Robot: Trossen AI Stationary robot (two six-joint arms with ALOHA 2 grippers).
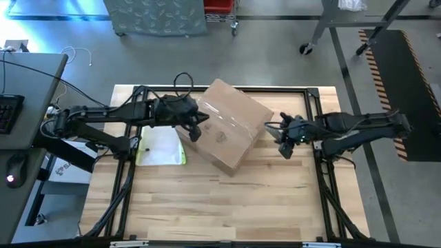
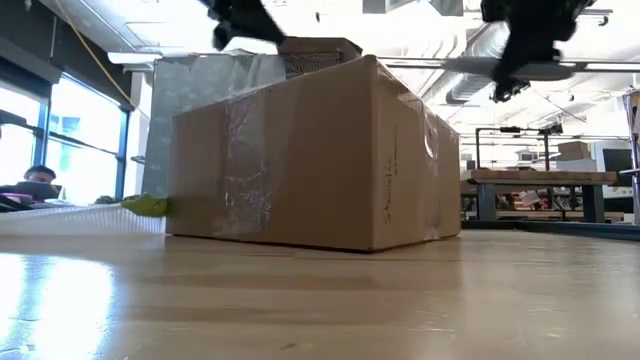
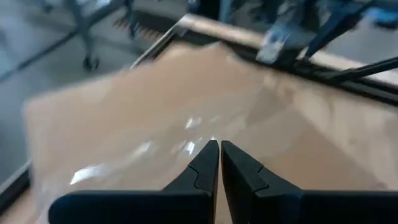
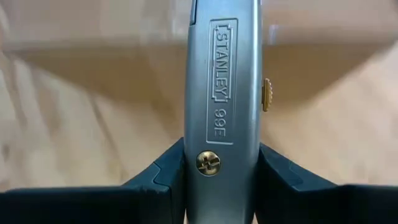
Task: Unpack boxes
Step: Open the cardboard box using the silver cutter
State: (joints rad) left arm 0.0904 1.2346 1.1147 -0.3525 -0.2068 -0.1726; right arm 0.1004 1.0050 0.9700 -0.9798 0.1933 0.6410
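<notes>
My left gripper (image 3: 219,152) has its fingers pressed together with nothing between them, tips poised over the taped top of the carton (image 1: 226,124) near its left edge. My right gripper (image 4: 221,180) is clamped on a grey Stanley utility knife (image 4: 224,93), its body standing straight out between my fingers toward the carton's right side; seen from above, this gripper (image 1: 284,138) sits just beside that side, not touching it. The carton lies turned at an angle on the far half of the wooden table (image 1: 207,207), flaps shut under clear tape. A flat clear sleeve with a yellow edge (image 1: 162,148) lies against the carton's left side. The table's near half is open wood, bounded by the dark frame rails (image 1: 324,186) along both sides.
</notes>
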